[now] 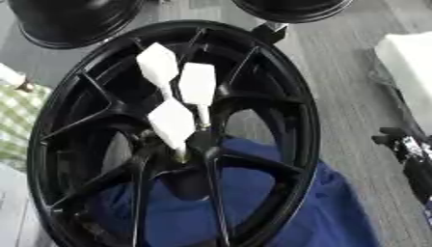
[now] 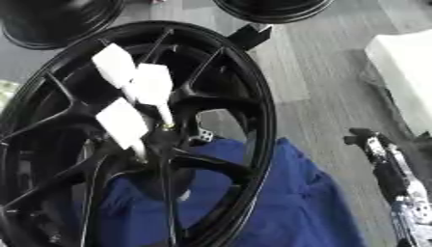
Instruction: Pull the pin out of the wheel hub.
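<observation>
A large black spoked wheel (image 1: 287, 96) stands tilted on a blue cloth (image 1: 253, 202), filling most of both views. Its hub (image 1: 201, 142) sits at the centre of the spokes. Three pins with blocky white handles stick out of the hub area: one upper left (image 1: 158, 65), one beside it (image 1: 197, 83), and one lower (image 1: 171, 121). Their thin shafts run down toward the hub. My right hand (image 2: 369, 141) shows as a dark shape at the right edge, well apart from the wheel and touching nothing. My left hand is out of sight.
Two more black wheels lie on the grey plank floor at the back, one left (image 1: 72, 21) and one right (image 1: 291, 8). A white block (image 2: 405, 67) stands at the right. A green checked cloth (image 1: 17, 120) shows at the left edge.
</observation>
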